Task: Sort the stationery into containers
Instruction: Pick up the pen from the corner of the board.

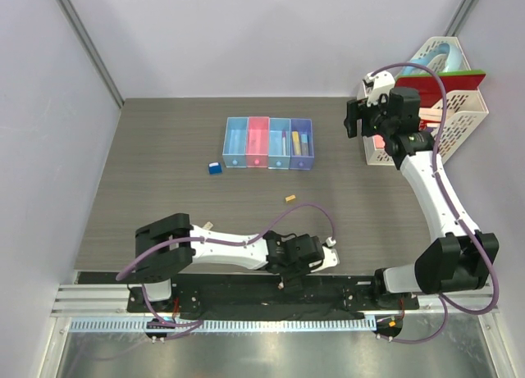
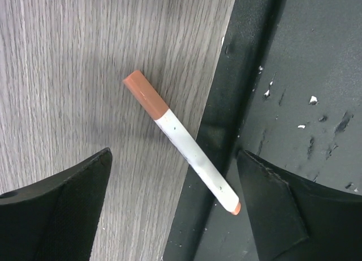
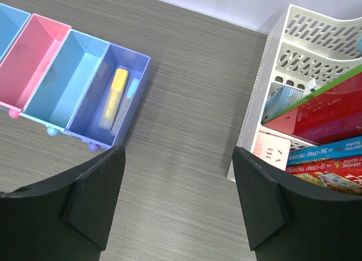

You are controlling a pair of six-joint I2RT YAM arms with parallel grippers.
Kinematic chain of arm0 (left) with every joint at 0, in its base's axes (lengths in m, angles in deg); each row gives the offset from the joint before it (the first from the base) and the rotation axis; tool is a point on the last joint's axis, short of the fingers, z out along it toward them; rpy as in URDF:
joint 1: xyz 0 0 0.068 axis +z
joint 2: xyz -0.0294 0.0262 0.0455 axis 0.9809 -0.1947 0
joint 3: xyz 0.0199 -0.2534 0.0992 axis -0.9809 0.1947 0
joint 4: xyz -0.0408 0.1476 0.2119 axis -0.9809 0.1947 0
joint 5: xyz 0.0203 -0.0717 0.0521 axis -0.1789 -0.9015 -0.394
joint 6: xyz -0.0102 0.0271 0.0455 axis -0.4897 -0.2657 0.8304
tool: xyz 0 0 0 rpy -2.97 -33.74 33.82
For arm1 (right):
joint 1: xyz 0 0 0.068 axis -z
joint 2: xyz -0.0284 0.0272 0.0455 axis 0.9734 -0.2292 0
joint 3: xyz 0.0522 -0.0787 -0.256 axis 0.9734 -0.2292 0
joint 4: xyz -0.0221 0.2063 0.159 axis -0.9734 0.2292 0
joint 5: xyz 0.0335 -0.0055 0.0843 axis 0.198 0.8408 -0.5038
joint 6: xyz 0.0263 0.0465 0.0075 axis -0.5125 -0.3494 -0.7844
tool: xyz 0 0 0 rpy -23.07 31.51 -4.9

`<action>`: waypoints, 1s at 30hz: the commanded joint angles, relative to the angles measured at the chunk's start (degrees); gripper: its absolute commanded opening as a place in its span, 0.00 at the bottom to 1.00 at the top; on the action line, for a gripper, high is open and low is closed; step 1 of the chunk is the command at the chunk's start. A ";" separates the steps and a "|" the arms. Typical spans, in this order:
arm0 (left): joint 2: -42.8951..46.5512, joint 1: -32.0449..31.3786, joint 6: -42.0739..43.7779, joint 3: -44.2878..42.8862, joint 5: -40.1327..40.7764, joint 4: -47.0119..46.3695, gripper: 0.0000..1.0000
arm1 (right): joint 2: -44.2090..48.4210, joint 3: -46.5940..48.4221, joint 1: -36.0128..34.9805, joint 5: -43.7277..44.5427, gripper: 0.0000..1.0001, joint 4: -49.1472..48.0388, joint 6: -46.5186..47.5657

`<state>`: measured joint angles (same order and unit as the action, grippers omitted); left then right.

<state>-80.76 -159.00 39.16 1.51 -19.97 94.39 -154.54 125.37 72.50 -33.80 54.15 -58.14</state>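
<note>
Wide apart and holding nothing, the jaws of the left gripper (image 2: 174, 153) flank a thin white pen (image 2: 181, 139) with a salmon cap. The pen lies diagonally between them, cap end on the wood-grain table (image 2: 68, 74), tip end over the black base strip (image 2: 294, 74) at the near edge.

The right gripper (image 3: 178, 150) hovers with its jaws equally spread and bare. Bare table lies beneath it, between the purple bin (image 3: 141, 63) and a white lattice basket (image 3: 317, 34) of books (image 3: 328, 153). A yellow highlighter (image 3: 115, 97) and a blue-capped marker (image 3: 127, 102) lie side by side in that bin.

Out on the table, a tiny blue cube (image 1: 215, 168) sits just in front of the row of bins (image 1: 268, 143), and a tan eraser (image 1: 289, 199) lies nearer the arms.
</note>
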 commanded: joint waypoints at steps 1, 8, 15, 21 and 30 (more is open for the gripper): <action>-1.15 -0.28 -0.52 -1.80 0.48 -1.29 0.87 | 3.39 -0.78 0.30 -1.60 0.82 -2.76 -0.99; -2.03 -0.28 0.09 -1.97 0.13 -1.11 0.67 | 4.01 -1.48 0.47 -1.77 0.82 -3.03 -0.90; -2.91 -0.28 0.27 -2.06 0.65 -0.76 0.55 | 4.98 -2.18 0.82 -2.39 0.82 -3.20 -1.25; -3.26 -0.28 0.71 -2.33 0.57 -0.06 0.28 | 4.98 -2.36 0.91 -2.30 0.82 -3.38 -1.25; -4.22 0.07 1.15 -2.33 1.09 0.38 0.00 | 5.59 -3.15 1.09 -2.39 0.82 -3.55 -1.17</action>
<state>-82.93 -159.44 39.66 -0.19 -20.12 94.54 -151.83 122.79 73.20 -35.43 53.62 -58.97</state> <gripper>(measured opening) 0.029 0.817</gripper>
